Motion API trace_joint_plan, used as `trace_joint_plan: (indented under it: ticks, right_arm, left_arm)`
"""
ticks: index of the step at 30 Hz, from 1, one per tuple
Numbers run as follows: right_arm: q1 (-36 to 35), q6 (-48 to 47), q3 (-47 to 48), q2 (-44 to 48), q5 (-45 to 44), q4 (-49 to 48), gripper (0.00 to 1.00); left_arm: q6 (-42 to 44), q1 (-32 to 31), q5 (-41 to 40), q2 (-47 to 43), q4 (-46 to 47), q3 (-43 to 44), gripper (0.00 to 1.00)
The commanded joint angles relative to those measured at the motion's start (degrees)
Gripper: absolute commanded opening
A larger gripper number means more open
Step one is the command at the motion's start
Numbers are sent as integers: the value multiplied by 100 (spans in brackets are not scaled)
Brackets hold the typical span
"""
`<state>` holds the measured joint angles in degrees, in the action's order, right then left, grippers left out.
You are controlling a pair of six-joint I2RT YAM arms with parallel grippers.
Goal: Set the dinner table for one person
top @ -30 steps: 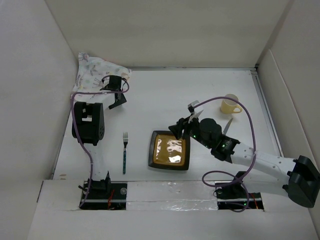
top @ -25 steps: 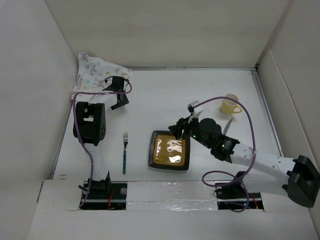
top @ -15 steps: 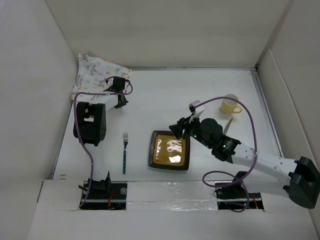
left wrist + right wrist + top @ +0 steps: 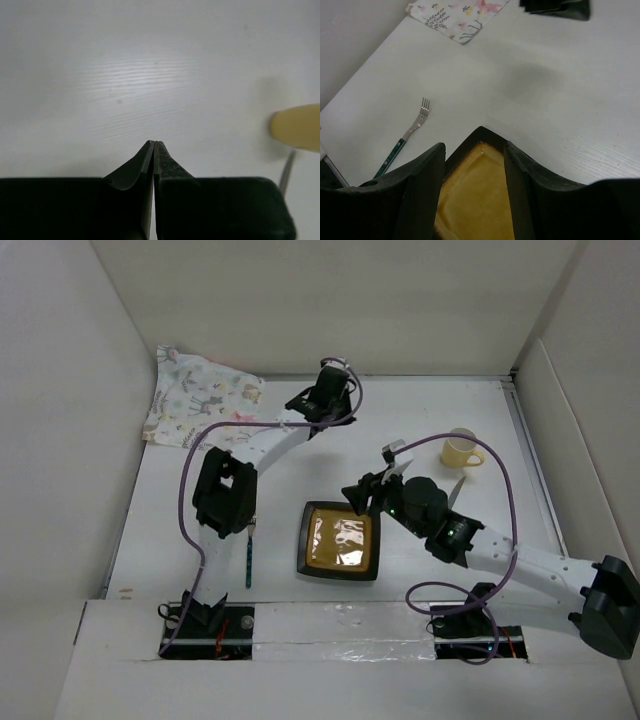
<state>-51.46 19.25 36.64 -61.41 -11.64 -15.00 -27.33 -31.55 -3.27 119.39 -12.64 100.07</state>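
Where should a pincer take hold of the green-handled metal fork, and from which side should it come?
Grip the green-handled metal fork at mid-handle, coming straight down from above and closing across its narrow width. It lies flat on the white table, tines toward the far wall, apart from the dark square plate, so both long sides look free.

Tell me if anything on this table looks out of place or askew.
The placemat lies rumpled and skewed in the far left corner, pushed against the wall, not flat under the setting. The plate and fork sit directly on the bare dinner table, well apart from it.
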Motion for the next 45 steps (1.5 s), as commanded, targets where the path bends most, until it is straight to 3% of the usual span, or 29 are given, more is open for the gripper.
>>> trace_joint_plan:
  ticks: [1,2,3,4,6,8,9,13,18,22,30,35,38,39,41,43,45]
  right_arm:
    - [-39,-70,10,243,-339,-196,55]
    - [-39,-70,-8,261,-374,-205,55]
    - [-39,-79,1,296,-409,-126,55]
    - [-39,-96,1,313,-409,-126,55]
    - [-39,-88,36,375,-409,-73,55]
    - [-39,-53,-52,462,-471,-160,53]
    - [-39,-26,-69,515,-453,-161,52]
    - [-39,35,-236,718,-435,-327,52]
    - [-39,-8,-175,674,-383,-240,52]
    - [-39,-35,-140,665,-392,-196,52]
    - [-39,-53,-140,665,-436,-152,52]
    - [-39,-35,-131,648,-383,-204,52]
    - [-39,-35,-140,656,-313,-204,53]
    - [-39,-35,-157,656,-339,-266,52]
    - [-39,-35,-166,665,-313,-275,53]
    - [-39,-35,-157,691,-304,-240,52]
    - [-39,-35,-175,726,-348,-240,52]
  left_arm:
    - [-158,-105,154,285,-193,994,0]
    - [-184,-106,-40,330,-377,1153,0]
    - [-185,51,-495,147,-301,824,16]
    - [-185,52,-499,146,-300,821,16]
    - [-255,550,-605,-397,85,-116,36]
    - [-281,1008,-474,-818,323,-914,37]
    - [-238,1419,-473,-908,341,-1093,37]
    - [139,2028,-710,-1111,17,-1525,38]
    - [623,2030,-1070,-910,-423,-1517,55]
    - [755,2030,-1308,-471,-607,-1280,59]
    - [992,2144,-1790,356,-1100,-612,57]
    - [1142,2372,-1511,461,-1073,-699,54]
    - [1221,2373,-1379,602,-1126,-699,42]
    - [1248,2373,-1317,629,-1117,-708,32]
    - [1256,2321,-1308,664,-1074,-761,23]
    - [1257,2320,-1185,664,-1047,-787,3]
    - [1213,2259,-1115,691,-1108,-709,0]
